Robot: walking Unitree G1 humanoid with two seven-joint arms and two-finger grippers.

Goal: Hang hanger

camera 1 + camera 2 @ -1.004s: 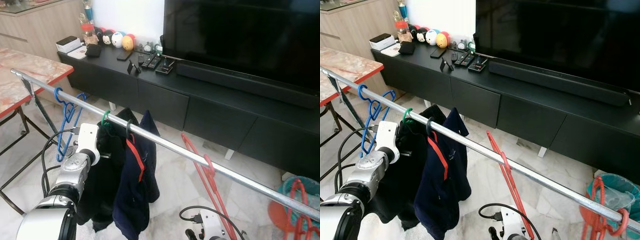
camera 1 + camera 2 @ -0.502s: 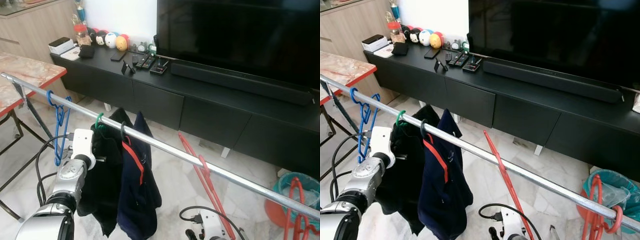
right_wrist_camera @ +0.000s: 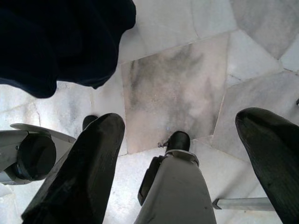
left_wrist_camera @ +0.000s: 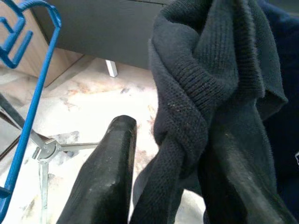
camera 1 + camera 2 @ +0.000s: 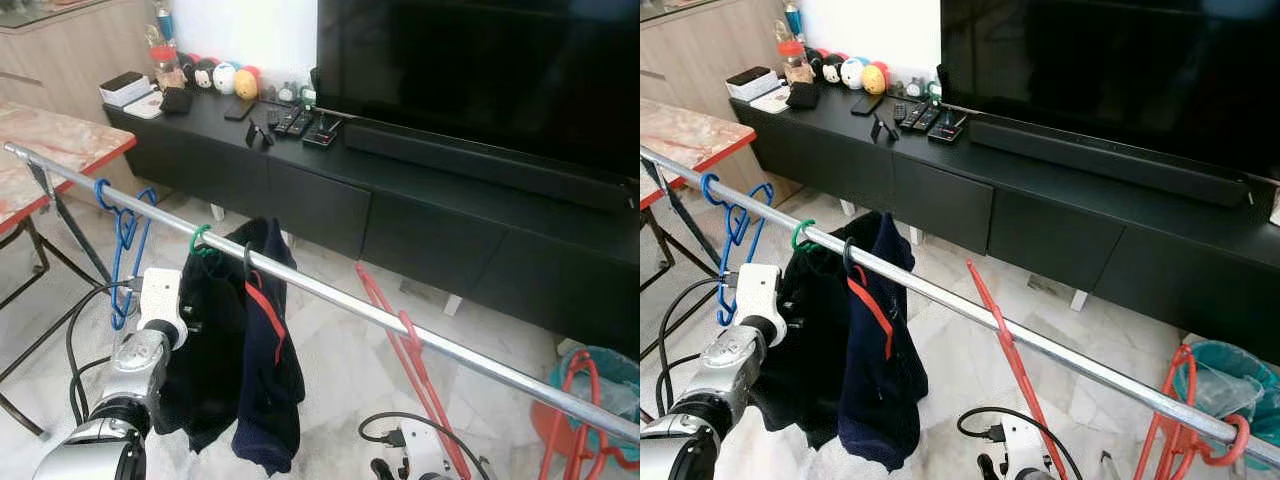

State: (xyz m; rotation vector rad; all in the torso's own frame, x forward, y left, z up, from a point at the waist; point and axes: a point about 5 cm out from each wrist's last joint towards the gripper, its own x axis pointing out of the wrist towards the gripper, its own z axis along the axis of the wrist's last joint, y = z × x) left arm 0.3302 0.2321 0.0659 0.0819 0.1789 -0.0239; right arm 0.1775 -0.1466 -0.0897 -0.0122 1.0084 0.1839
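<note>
left gripper: fingers apart, a twisted fold of the dark sweater lying between them; not clearly pinched, more draped through the gap.
right gripper: fingers wide apart, nothing between them, pointing down at the marble floor; arm hangs idle.
green hanger: hook already over the metal rail, just above and ahead of the left gripper, carrying the dark sweater.
navy jacket: on a black hanger right beside the sweater, on the far side from the gripper, touching it.
blue hangers: bare, on the rail further out from the left gripper, away from the clothes.
red hanger: hooked on the rail well off toward the right arm's side, hanging slanted.
handling: the sweater is soft, limp knit and gives no firm hold, it just bunches and slides; the hanger itself looks like light, stiff plastic that swings freely on the smooth rail.
where to hold: probably the hanger's neck or shoulder under the hook, not the cloth.
task state: looks hung; judged next move is to free the fingers from the fold without dragging the hook off.
</note>
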